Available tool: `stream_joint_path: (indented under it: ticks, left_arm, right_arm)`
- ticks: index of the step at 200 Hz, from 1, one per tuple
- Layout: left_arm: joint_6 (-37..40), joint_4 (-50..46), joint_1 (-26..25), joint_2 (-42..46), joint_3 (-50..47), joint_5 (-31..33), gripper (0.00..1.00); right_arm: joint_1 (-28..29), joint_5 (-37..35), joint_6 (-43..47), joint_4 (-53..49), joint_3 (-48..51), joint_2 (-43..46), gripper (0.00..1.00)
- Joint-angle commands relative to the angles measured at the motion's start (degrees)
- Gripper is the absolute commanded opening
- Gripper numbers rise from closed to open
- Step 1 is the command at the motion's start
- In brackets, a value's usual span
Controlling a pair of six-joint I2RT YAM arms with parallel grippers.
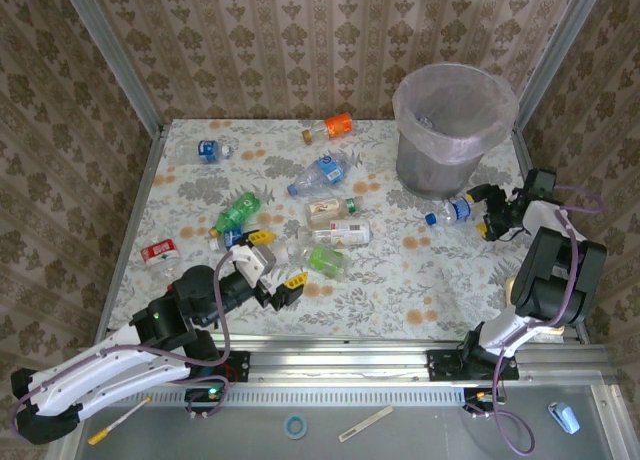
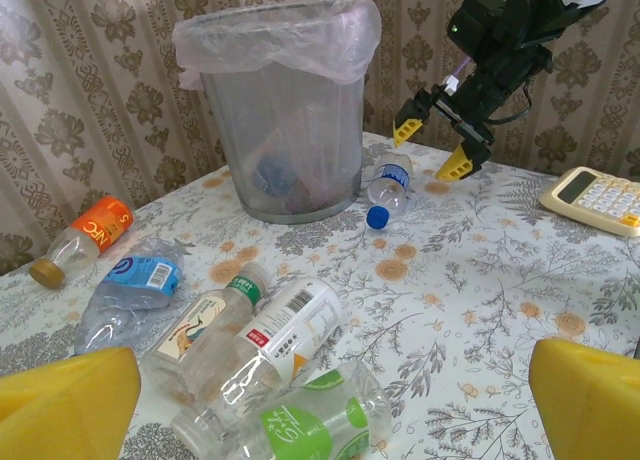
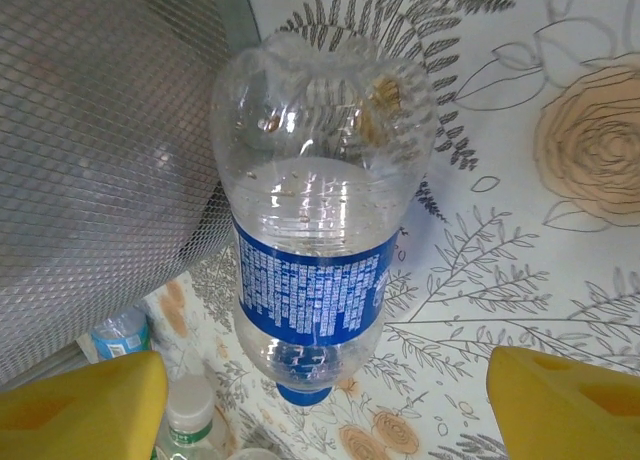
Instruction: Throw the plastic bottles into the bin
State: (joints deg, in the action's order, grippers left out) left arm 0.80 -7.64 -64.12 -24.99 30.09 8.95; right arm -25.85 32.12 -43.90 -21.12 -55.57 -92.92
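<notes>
Table (image 1: 400,280): bottles (image 1: 337,233) lay about.
Bin (image 1: 455,130): maybe held something.
Left gripper (image 1: 278,260): was spread, empty.
Right gripper (image 1: 482,212): was spread, near blue bottle (image 1: 452,212).

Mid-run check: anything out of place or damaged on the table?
A cream calculator lies on the table near the right pincer; it is no bottle. The blue-capped bottle beside the bin has an intact base.

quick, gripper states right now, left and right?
Left gripper: open, empty.
Right gripper: open, fingers either side of the blue-labelled bottle by the bin, not gripping it.
</notes>
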Motion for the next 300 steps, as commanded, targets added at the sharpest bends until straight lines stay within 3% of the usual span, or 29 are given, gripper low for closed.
stream_joint_path:
  ticks: [1, 134, 242, 300]
  left_arm:
    - [-1.48, -0.53, -0.53, 1.17, 1.41, 1.23, 1.00]
    - [-1.77, -2.73, -0.83, 3.02, 1.42, 2.96, 1.00]
    - [-1.37, -2.13, -0.92, 2.76, 1.47, 3.48, 1.00]
    - [-1.41, -2.51, -1.01, 2.81, 1.47, 3.69, 1.00]
  right_arm:
    - [0.71, -1.58, -1.81, 1.82, -1.65, -2.28, 0.84]
    - [5.50, -6.75, -3.00, 2.87, -6.49, -12.60, 0.75]
    - [8.65, -9.70, -0.42, 5.49, 0.76, -11.05, 0.63]
    - [9.30, -9.88, -1.08, 7.48, 6.42, -4.63, 0.55]
